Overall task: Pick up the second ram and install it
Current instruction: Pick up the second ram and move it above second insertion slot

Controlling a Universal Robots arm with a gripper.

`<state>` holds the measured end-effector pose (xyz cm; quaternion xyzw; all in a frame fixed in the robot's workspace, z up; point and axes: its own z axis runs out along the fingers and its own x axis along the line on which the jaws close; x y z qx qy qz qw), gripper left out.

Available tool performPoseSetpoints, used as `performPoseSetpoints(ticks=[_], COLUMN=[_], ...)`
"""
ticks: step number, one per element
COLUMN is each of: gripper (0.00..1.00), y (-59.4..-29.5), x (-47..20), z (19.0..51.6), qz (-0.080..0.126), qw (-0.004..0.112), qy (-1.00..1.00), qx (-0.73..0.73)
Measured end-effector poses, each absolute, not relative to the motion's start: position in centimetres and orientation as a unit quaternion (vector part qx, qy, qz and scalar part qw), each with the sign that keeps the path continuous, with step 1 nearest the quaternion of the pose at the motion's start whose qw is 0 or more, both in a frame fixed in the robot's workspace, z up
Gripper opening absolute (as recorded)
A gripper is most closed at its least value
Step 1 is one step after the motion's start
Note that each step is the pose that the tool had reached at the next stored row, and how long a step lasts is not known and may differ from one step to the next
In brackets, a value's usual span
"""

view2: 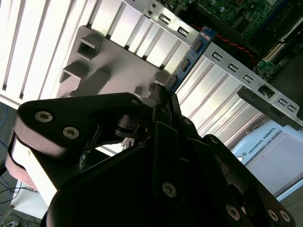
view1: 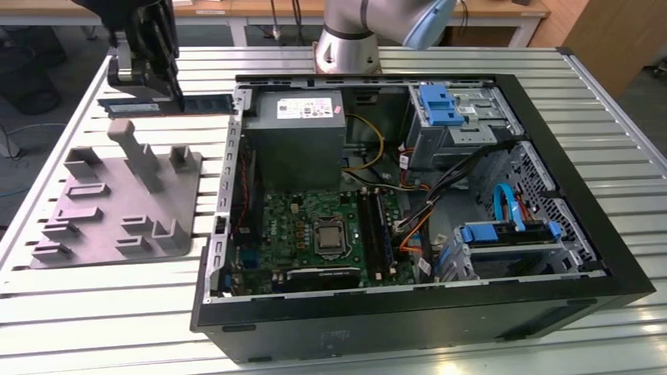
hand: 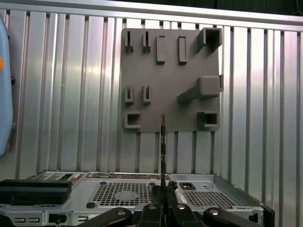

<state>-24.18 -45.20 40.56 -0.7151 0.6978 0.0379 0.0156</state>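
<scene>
My gripper (view1: pixel 156 95) hangs over the far left of the table, beyond the grey fixture plate and outside the computer case. It is shut on the second ram (view1: pixel 203 101), a slim dark stick held level above the table. In the second wrist view the second ram (view2: pixel 189 56) juts out from between the closed fingers (view2: pixel 163 101), showing its blue board and chips. In the first wrist view I see the second ram (hand: pixel 163 146) edge-on as a thin dark line rising from my gripper (hand: pixel 163 194). The motherboard's long black slots (view1: pixel 373 228) lie inside the case, well away from the gripper.
The grey fixture plate (view1: pixel 120 203) with raised blocks lies on the slatted metal table (view1: pixel 94 312), in the exterior view's left. The open computer case (view1: pixel 417 320) holds a power supply (view1: pixel 297 129), cables and blue drive brackets (view1: pixel 438 105). The arm's base (view1: pixel 349 47) stands behind the case.
</scene>
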Motion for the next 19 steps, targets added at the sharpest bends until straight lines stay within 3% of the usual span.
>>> performPoseSetpoints(ticks=[19], gripper=[0.14], y=[-45.2], x=[-21.1], z=[40.4], qz=[0.039], qw=[0.015], qy=[0.698], qx=[-0.715])
